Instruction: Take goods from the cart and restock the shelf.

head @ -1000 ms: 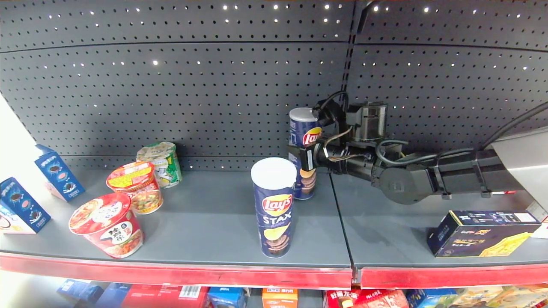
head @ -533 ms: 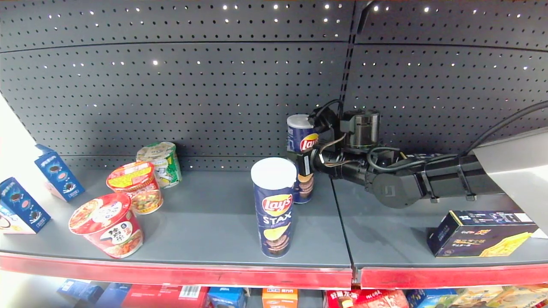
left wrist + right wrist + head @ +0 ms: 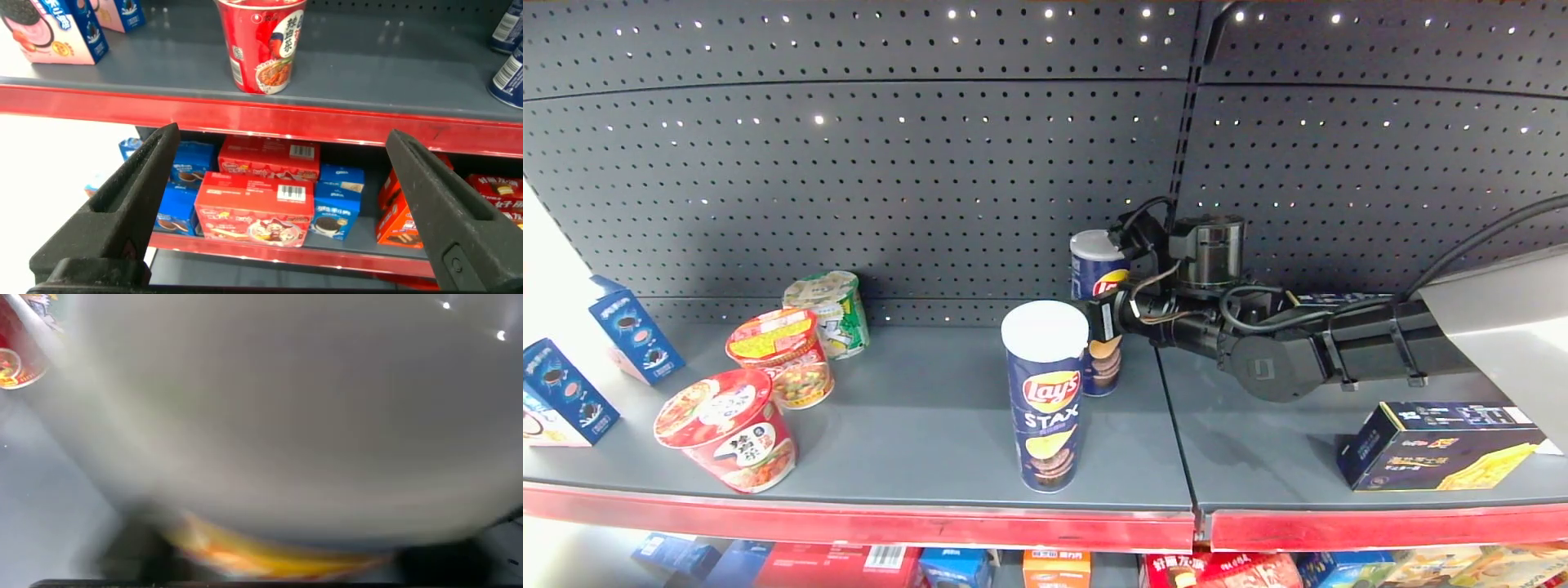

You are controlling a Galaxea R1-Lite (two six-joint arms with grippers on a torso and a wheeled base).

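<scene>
Here, the right gripper (image 3: 1101, 320) was opening around the middle of a dark blue chip can (image 3: 1096, 273), its black fingers on the label just under the red-and-yellow logo. The arm reached in nearly level from the right, low over the grey shelf (image 3: 915, 416). This can stood upright behind and just right of a second chip can (image 3: 1045, 392), which was white-lidded and carried the same logo, with white lettering and pictured chips beneath. Whether the first can's base touched the shelf could not be told. Over the last second the arm had come down and the can with it, so its lid sat lower against the pegboard (image 3: 931, 188). The left gripper (image 3: 278, 212) hung with its fingers spread wide, holding nothing, before the shelf's red edge. It was below a red noodle cup (image 3: 261, 41) and above red boxes (image 3: 253, 208) bearing barcodes. A blue-and-yellow box (image 3: 1437, 445) lay flat at the shelf's right end.
</scene>
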